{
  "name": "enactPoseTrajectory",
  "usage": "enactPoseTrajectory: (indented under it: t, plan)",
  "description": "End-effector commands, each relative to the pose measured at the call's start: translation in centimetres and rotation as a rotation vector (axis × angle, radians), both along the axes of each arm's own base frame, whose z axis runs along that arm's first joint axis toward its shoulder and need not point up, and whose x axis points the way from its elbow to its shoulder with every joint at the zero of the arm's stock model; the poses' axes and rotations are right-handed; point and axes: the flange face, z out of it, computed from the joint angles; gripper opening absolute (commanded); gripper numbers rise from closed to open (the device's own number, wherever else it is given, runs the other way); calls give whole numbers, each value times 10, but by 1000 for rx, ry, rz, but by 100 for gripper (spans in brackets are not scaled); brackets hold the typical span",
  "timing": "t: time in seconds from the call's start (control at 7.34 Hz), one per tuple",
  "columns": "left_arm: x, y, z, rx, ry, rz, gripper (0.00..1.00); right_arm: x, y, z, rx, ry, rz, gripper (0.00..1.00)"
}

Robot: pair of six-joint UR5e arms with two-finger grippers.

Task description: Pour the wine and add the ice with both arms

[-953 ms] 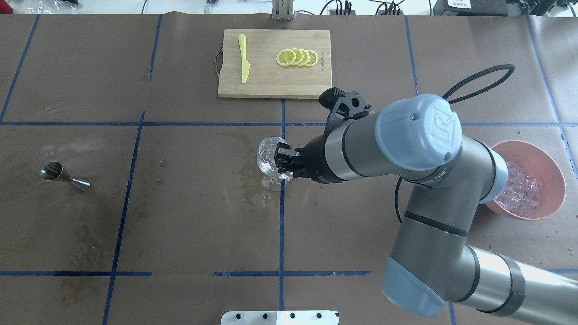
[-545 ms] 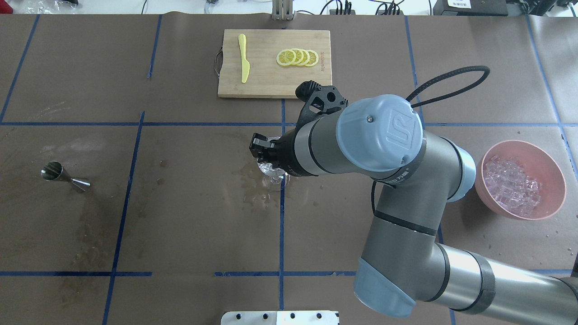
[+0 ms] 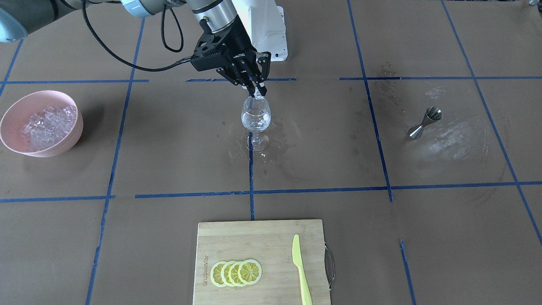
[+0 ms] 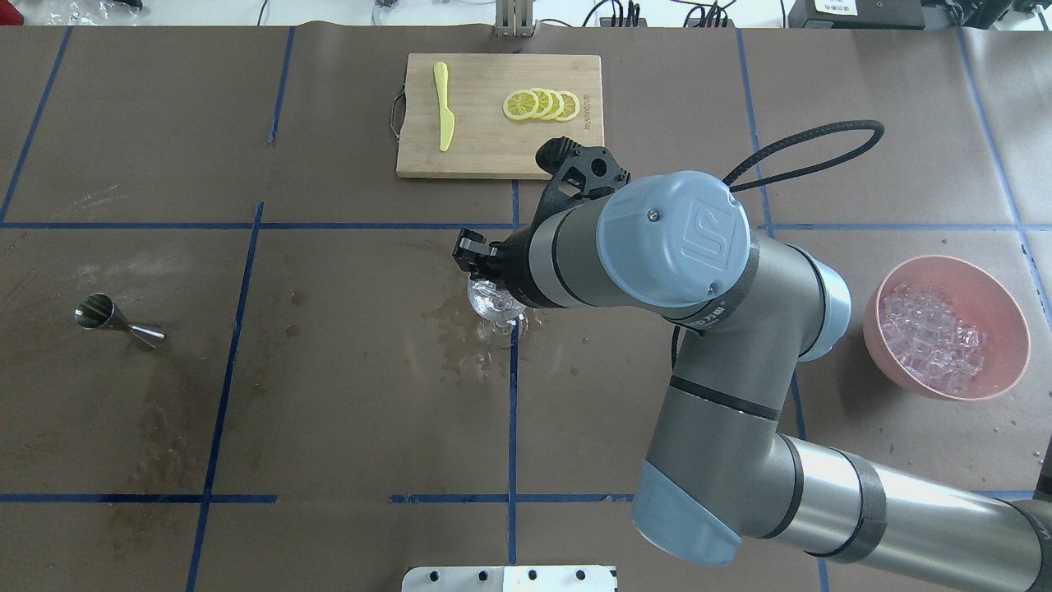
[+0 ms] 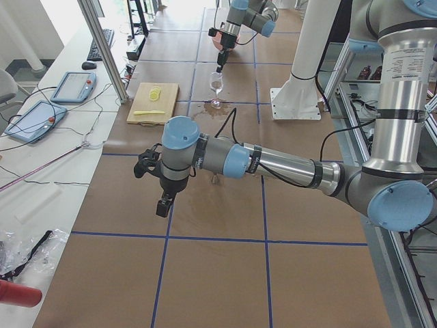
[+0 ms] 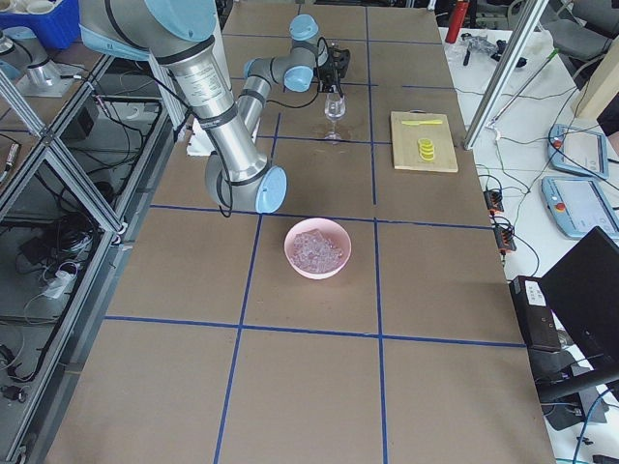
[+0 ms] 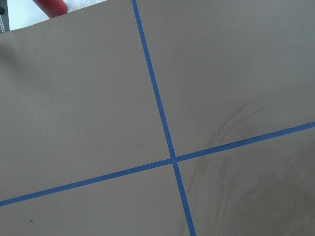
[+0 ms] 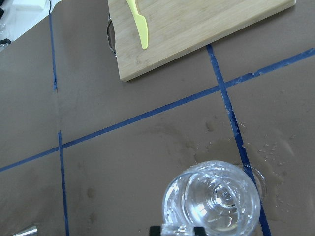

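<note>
A clear wine glass point(image 3: 255, 116) stands upright at the table's middle, among wet spots. No wine can be seen in it. My right gripper point(image 3: 257, 91) points down just above the glass rim, fingers nearly closed on a small clear ice chunk. In the overhead view the right gripper point(image 4: 470, 255) covers part of the glass point(image 4: 493, 302). The right wrist view looks down into the glass bowl point(image 8: 211, 201). More ice point(image 4: 933, 325) fills a pink bowl point(image 4: 869, 329). My left gripper point(image 5: 164, 205) hangs over bare table far from the glass; I cannot tell whether it is open or shut.
A steel jigger point(image 4: 115, 319) lies on its side at the left. A bamboo cutting board point(image 4: 485, 148) at the far edge carries lemon slices point(image 4: 542, 105) and a yellow knife point(image 4: 444, 107). Blue tape lines cross the brown table cover.
My right arm has swung left. Its gripper was already over the glass and has shifted only a little. The glass, bowl and jigger have not moved.
</note>
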Motion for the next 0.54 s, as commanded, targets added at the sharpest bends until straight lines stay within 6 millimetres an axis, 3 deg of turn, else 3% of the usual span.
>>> enactPoseTrajectory:
  t: [0.0,0.14,0.41]
  plan:
    - [-1,1,-1,4,-5,-1,100,-7,-3,6,-2,22,3,100]
    - [-1,4,0,2,-5,-1,100,-6,-4,6,-2,24,4,100]
    - [0,15,1,-4,-3,-6,100,32,-34,16,-17,25,22,100]
